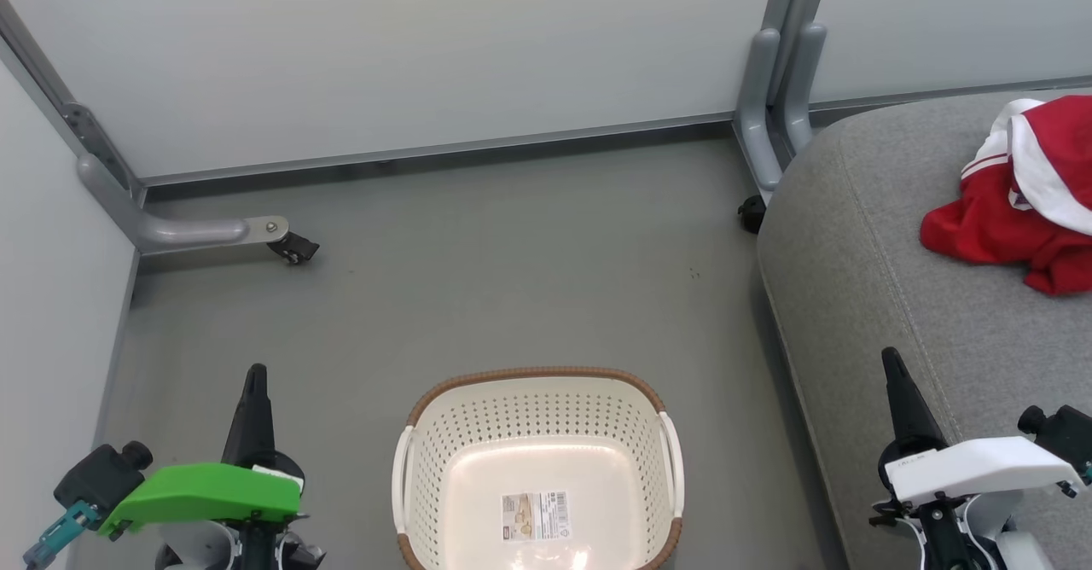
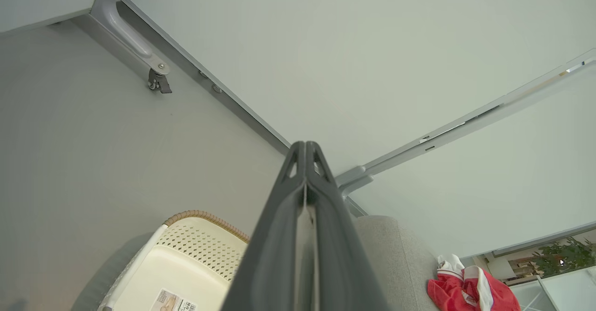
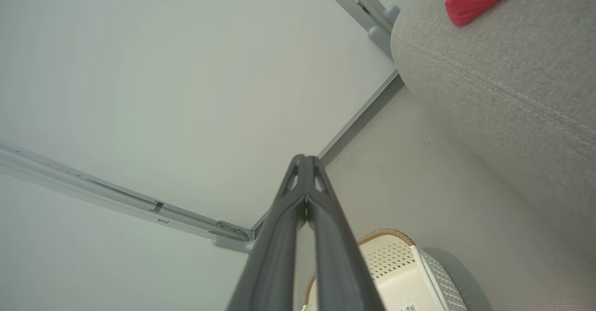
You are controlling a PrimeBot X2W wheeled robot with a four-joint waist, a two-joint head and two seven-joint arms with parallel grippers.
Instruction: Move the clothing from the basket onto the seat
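Observed: basket [image 1: 537,375] holds nothing. The clothing [image 1: 1007,212] lies heaped on the seat [image 1: 870,280], up and right of the right tool [image 1: 894,369] — the nearer arm. The left tool [image 1: 255,382] is well apart. Both are clenched and hold nothing; the task looks complete.

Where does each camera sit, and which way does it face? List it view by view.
Head view: on the head, looking forward and down at the basket and the seat with the clothing; left gripper and right gripper show at the bottom.
Left wrist view: on the left wrist, looking along its shut fingers toward the wall.
Right wrist view: on the right wrist, looking along its shut fingers toward the wall.
Shared: all three show basket, seat and clothing.
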